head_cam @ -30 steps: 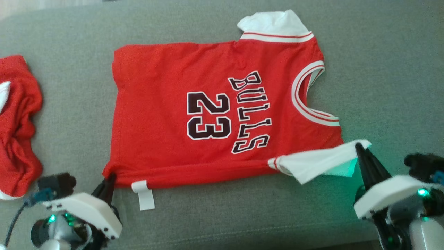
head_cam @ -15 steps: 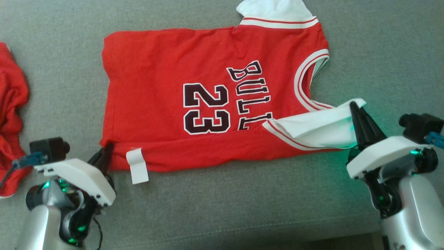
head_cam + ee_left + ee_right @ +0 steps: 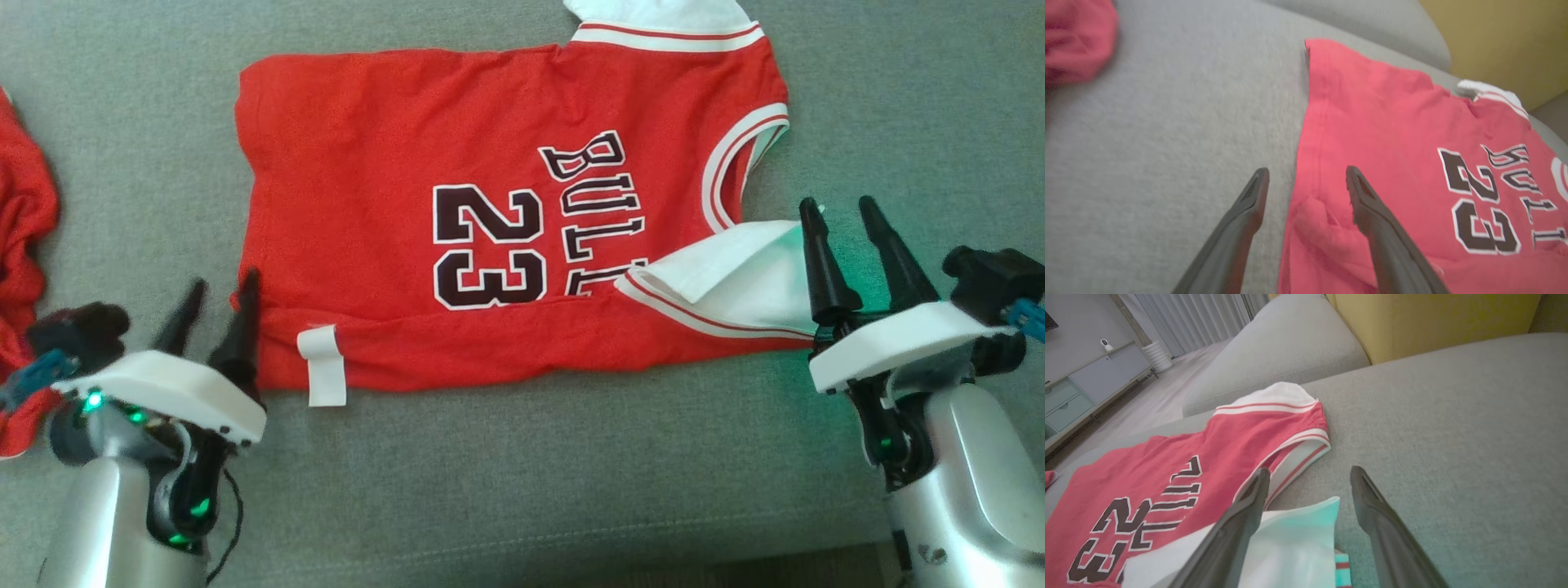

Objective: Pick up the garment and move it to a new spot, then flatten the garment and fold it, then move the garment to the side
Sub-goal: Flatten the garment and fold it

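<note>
The left hand (image 3: 224, 279) and right hand (image 3: 838, 202) are hanging spread wide, holding nothing. A finger snagging the lower-right white sleeve (image 3: 727, 269) could be undoing the Bulls jersey (image 3: 367, 188) fold.

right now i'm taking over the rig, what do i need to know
Left gripper: open, astride the near hem corner of the red jersey, holding nothing.
Right gripper: open, at the white sleeve, holding nothing.
The jersey lies flat on the grey couch, near edge folded over.
Another red garment lies at far left.
Left to do: finish folding, move it aside.
</note>
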Robot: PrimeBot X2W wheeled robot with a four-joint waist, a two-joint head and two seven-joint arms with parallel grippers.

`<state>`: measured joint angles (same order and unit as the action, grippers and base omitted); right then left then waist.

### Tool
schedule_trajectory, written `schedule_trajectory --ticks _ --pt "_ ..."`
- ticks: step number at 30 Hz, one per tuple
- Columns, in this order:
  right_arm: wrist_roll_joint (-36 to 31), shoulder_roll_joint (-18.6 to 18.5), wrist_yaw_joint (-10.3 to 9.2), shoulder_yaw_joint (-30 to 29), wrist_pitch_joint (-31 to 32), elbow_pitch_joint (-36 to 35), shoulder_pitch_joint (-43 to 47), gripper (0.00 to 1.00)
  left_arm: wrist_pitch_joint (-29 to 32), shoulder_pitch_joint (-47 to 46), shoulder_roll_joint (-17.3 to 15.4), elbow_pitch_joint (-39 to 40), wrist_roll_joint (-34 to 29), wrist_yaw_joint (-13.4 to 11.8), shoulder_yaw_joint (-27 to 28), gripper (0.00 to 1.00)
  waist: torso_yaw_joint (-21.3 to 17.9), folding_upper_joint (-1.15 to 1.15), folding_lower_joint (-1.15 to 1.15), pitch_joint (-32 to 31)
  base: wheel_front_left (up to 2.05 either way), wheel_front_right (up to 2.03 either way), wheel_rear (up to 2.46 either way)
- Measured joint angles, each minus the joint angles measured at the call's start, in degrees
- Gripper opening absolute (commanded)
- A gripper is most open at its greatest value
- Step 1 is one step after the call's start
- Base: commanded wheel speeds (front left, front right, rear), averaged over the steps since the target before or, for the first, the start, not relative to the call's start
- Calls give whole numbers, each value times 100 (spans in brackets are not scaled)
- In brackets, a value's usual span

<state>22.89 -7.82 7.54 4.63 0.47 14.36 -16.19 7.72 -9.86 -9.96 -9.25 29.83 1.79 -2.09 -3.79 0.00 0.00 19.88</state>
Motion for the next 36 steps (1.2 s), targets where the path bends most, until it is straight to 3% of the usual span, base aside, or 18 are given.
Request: schedule_trajectory --ticks 6,11,22,36 --pt "-572 -55 0 -81 -760 -457 104 100 -1402 47 120 234 -767 -297 -56 100 70 0 0 -48 0 0 0" --pt "-856 -33 0 -179 -955 -882 623 100 -1972 366 180 420 -1162 -477 -141 100 77 0 0 -211 0 0 0" --pt "-985 30 0 -123 -793 -1518 1473 100 -2143 1161 276 612 -1399 -590 -348 100 3 0 0 -574 0 0 0" --pt "-979 38 0 -69 -595 -1786 1584 100 -2085 1296 268 517 -1393 -590 -437 100 -3 0 0 -644 0 0 0"
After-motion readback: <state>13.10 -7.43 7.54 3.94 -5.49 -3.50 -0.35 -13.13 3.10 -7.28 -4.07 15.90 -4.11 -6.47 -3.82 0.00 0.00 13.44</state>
